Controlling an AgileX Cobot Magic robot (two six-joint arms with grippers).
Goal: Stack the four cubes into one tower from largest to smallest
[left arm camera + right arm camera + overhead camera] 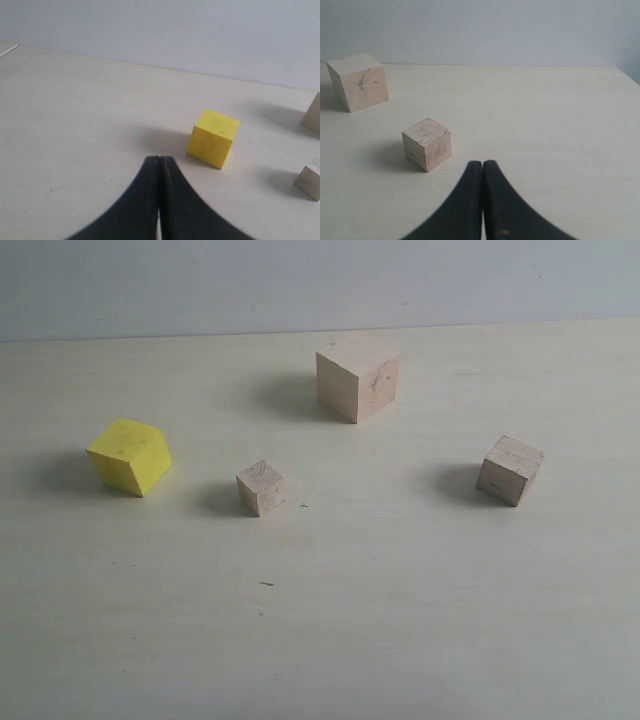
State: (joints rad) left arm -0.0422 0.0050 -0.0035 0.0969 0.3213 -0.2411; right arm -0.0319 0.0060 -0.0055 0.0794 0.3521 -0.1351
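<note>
All four cubes lie apart on the pale table, none stacked. The large wood cube stands at the back centre. At the left sits the yellow cube, the small wood cube near the middle, the medium wood cube at the right. Neither gripper shows in the exterior view. My left gripper is shut and empty, a short way from the yellow cube. My right gripper is shut and empty, close to the medium wood cube, with the large wood cube farther off.
The table meets a plain grey wall at the back. In the left wrist view, parts of two wood cubes show at the frame's edge. The table's far corner shows in the right wrist view.
</note>
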